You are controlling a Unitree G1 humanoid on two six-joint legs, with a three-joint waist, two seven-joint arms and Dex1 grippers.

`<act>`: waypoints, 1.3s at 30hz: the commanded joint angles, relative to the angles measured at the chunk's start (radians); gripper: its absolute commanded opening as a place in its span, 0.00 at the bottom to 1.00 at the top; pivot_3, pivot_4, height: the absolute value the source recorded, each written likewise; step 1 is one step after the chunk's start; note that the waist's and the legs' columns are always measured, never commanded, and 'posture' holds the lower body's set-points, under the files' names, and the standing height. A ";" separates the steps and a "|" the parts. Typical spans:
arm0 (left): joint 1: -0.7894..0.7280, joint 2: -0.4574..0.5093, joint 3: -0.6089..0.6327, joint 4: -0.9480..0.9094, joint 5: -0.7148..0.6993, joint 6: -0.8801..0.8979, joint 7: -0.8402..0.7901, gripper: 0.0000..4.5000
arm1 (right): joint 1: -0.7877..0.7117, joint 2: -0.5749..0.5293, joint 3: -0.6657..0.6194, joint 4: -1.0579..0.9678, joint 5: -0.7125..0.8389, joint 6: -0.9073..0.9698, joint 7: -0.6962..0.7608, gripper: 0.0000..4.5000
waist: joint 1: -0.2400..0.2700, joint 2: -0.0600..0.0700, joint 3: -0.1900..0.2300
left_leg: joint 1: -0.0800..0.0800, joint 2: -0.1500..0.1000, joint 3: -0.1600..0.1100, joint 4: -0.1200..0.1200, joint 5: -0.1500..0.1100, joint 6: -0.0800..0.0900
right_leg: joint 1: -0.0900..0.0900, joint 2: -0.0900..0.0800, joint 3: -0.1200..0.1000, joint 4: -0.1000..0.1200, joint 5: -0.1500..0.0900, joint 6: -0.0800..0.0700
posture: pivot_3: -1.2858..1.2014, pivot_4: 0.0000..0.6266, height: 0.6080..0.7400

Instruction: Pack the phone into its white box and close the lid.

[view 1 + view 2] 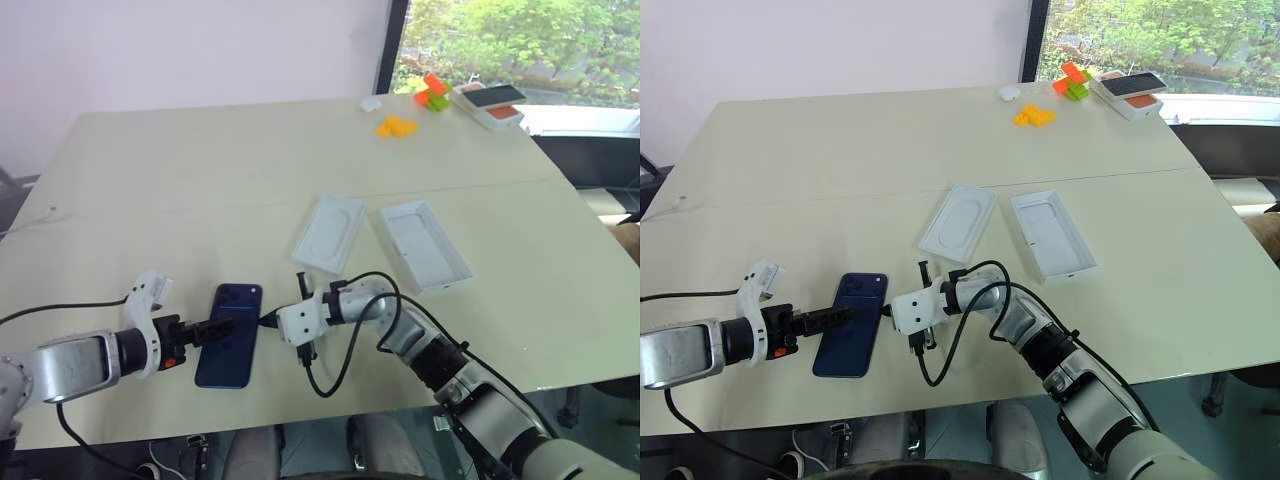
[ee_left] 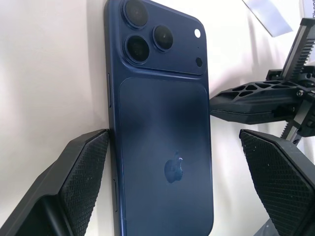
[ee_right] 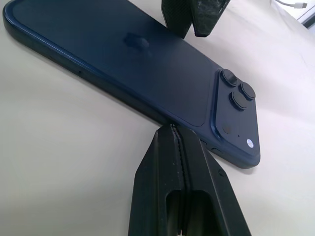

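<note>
One phone (image 1: 229, 335) lay camera-side up near the table's (image 1: 200, 170) front edge. One white box (image 1: 328, 232) and one lid (image 1: 424, 243) lay mid-table. Left gripper (image 2: 172, 162) reached down at a slant, jaws apart, straddling the phone. Right gripper (image 3: 183, 147), jaws together, met its opposite edge.

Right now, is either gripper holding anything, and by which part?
Nothing is held. The left gripper stands open astride the phone, which lies flat on the table. The right gripper is shut, its tips at the phone's long edge.

phone (image 1: 229, 335): navy, glossy | white box (image 1: 329, 233): white | lid (image 1: 424, 243): white | claw fingers (image 2: 81, 169): black, cross-hatched
</note>
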 commanded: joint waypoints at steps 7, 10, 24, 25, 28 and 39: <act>0.010 0.013 -0.096 -0.015 -0.042 -0.034 0.003 0.99 | 0.002 0.044 0.055 -0.001 -0.018 -0.016 -0.007 0.00 | 0.007 0.000 0.000 | -0.002 -0.002 0.001 -0.009 0.001 0.001 | 0.000 -0.001 0.000 -0.010 0.000 0.000 | 0.52 0.24 1.00; 0.016 0.020 -0.109 -0.017 0.003 -0.026 -0.011 0.99 | -0.005 0.035 0.051 0.004 -0.020 -0.018 -0.009 0.00 | 0.008 0.000 0.000 | -0.004 -0.002 0.002 -0.012 0.000 0.001 | 0.001 -0.001 -0.001 -0.013 0.000 0.001 | 0.52 0.24 1.00; 0.042 0.063 -0.080 -0.017 0.020 -0.025 -0.053 0.99 | -0.007 0.025 0.039 0.011 -0.002 -0.013 -0.001 0.00 | 0.003 -0.001 0.000 | -0.005 -0.002 0.002 -0.012 0.000 0.001 | 0.001 -0.001 -0.001 -0.014 0.001 0.001 | 0.52 0.24 1.00; 0.048 0.066 -0.078 -0.021 0.017 -0.027 -0.054 0.99 | -0.008 0.023 0.042 0.012 -0.008 -0.019 -0.003 0.00 | 0.002 -0.001 0.000 | -0.006 -0.002 0.002 -0.012 0.000 0.001 | 0.000 -0.001 -0.001 -0.014 0.001 0.001 | 0.52 0.24 1.00; 0.068 0.075 -0.062 -0.027 -0.006 -0.036 -0.053 0.99 | -0.010 0.023 0.045 0.013 -0.013 -0.022 -0.008 0.00 | 0.001 -0.001 0.000 | -0.007 -0.002 0.002 -0.012 0.000 0.002 | 0.000 -0.001 -0.001 -0.015 0.001 0.002 | 0.52 0.24 1.00; 0.129 0.125 -0.002 -0.031 -0.041 -0.056 -0.071 0.99 | -0.001 0.024 0.049 0.014 -0.009 -0.021 -0.003 0.00 | -0.001 -0.001 0.000 | -0.014 -0.001 0.002 -0.012 0.000 0.001 | -0.007 0.001 -0.001 -0.015 0.002 0.005 | 0.52 0.24 1.00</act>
